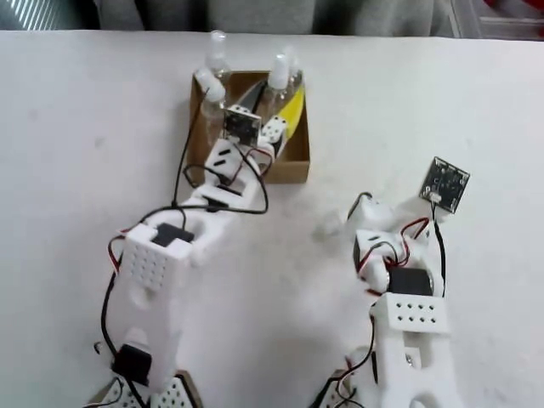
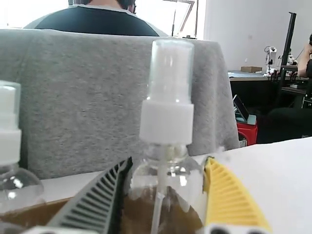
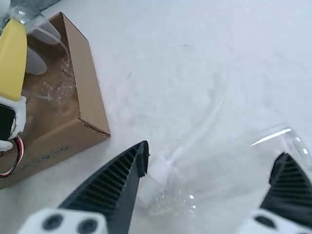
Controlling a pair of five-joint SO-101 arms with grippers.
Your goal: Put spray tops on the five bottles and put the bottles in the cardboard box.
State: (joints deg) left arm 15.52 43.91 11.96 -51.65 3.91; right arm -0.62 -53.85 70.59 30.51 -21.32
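**Left jaws on a bottle in the box, right jaws wide open**

Left jaws are clamped on either side of the capped bottle. Its spray top is fitted, and it stands upright in the cardboard box. Other capped bottles stand just beside it in the box. Right jaws gape with nothing held, over the table near the box. Below them a loose spray top lies with its tube out. A lying bottle is next to it, outline faint.
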